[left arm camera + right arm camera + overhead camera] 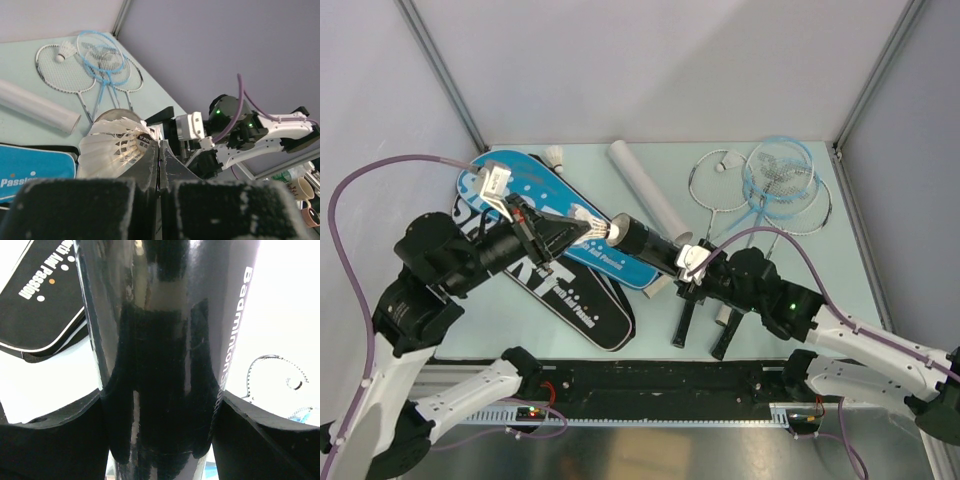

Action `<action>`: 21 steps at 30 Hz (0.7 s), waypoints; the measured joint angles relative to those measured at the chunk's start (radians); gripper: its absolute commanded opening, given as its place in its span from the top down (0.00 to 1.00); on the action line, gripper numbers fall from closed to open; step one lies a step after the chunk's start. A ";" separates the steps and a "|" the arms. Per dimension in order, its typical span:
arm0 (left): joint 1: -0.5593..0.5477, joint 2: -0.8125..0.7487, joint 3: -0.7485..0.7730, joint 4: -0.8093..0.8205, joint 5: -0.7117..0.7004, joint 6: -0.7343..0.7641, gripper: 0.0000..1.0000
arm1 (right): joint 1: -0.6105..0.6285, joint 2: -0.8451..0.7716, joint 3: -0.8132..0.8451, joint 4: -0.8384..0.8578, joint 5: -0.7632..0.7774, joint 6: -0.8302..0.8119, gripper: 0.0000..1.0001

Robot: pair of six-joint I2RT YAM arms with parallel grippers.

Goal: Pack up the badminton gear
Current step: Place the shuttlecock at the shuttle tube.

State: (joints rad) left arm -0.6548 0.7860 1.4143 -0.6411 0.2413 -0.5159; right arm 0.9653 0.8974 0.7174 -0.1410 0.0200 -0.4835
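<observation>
My left gripper (582, 229) is shut on the feather edge of a white shuttlecock (595, 228), held just at the open end of a black tube (642, 241). My right gripper (686, 262) is shut around that tube and holds it off the table, pointing left. In the left wrist view the jaws (160, 146) pinch the shuttlecock (112, 147). In the right wrist view the tube (160, 330) fills the gap between my fingers (50, 440). Blue bag (542, 205) and black bag (578, 297) lie below. Rackets (765, 185) lie at the back right.
A white tube (648, 190) lies behind the black one. One loose shuttlecock (556, 154) sits by the back wall, another (723, 163) on a racket head. Black racket handles (684, 320) reach toward the near edge. Walls close the back and sides.
</observation>
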 measured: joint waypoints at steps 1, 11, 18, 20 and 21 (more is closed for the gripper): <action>0.000 0.001 -0.004 -0.002 0.000 0.002 1.00 | 0.000 -0.005 0.000 0.000 -0.001 0.000 0.69; 0.000 0.090 -0.058 -0.019 0.035 0.030 1.00 | 0.010 -0.012 0.001 0.005 -0.025 -0.019 0.69; 0.000 0.148 -0.115 -0.023 0.080 0.039 1.00 | 0.022 0.057 0.013 0.020 -0.027 -0.034 0.70; 0.000 0.150 -0.134 -0.019 0.086 0.040 1.00 | 0.023 0.068 0.013 0.024 -0.027 -0.035 0.70; 0.001 0.150 -0.139 -0.017 0.086 0.043 1.00 | 0.023 0.074 0.013 0.024 -0.026 -0.036 0.70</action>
State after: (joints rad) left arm -0.6537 0.9363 1.2751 -0.6579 0.3271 -0.4728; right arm 0.9882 0.9710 0.7303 -0.1165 -0.0063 -0.5198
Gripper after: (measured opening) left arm 0.005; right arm 0.700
